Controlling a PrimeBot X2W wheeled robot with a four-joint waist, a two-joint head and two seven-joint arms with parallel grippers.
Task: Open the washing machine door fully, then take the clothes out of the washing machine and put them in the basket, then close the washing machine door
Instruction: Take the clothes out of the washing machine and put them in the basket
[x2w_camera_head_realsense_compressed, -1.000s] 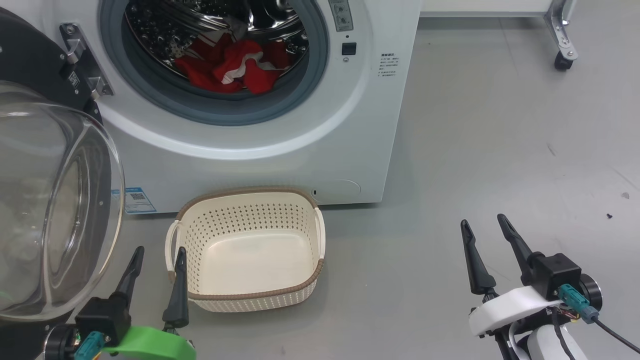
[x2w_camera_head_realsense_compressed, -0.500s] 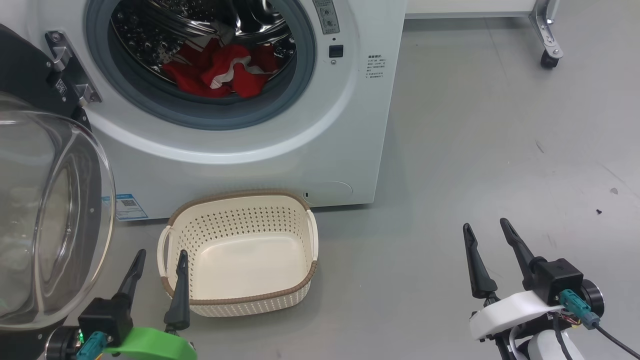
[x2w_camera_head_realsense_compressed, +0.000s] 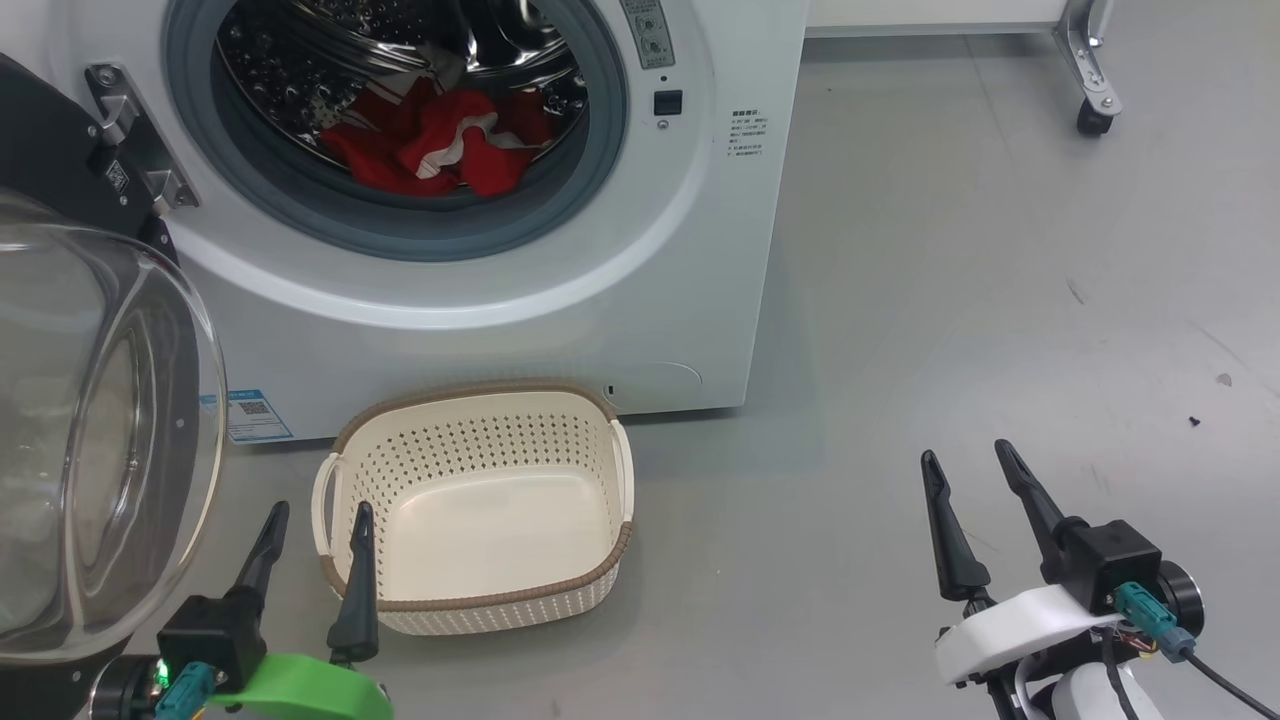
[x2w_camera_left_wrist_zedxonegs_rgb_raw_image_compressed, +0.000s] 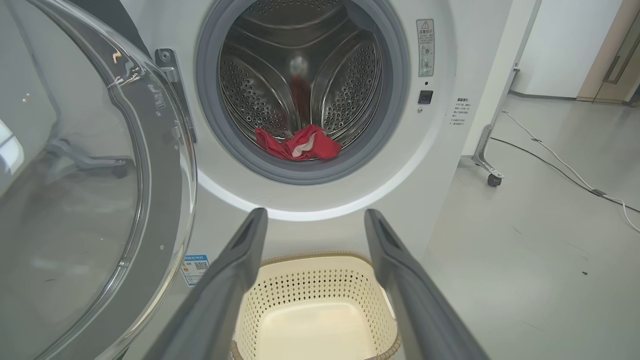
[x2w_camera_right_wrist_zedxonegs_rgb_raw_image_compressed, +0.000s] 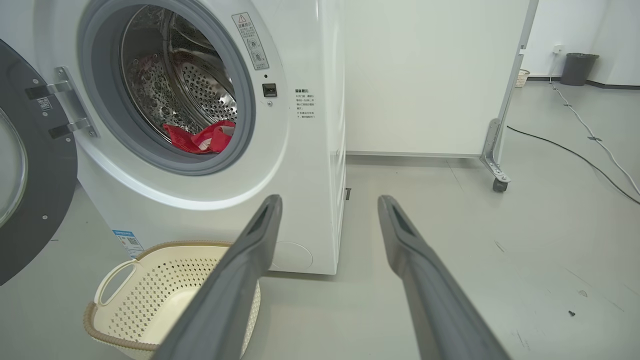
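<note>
Grey floor (x2w_camera_head_realsense_compressed: 950, 250) carries the washing machine (x2w_camera_head_realsense_compressed: 700, 250), whose drum mouth stands uncovered; the clothes (x2w_camera_head_realsense_compressed: 430, 145) lie in a red heap with white trim at the bottom of the drum, near its front. On the floor just before the machine's front stands the basket (x2w_camera_head_realsense_compressed: 470, 392), empty. The washing machine door (x2w_camera_head_realsense_compressed: 100, 450) is swung out to the left, its glass bowl cut off by the head view's left edge and blurring what lies behind it. The left gripper (x2w_camera_head_realsense_compressed: 320, 508) hangs with fingers spread, holding nothing, just beside the basket's left side and well below the clothes. The right gripper (x2w_camera_head_realsense_compressed: 965, 450), likewise spread and holding nothing, hangs over floor well to the right of basket and drum.
</note>
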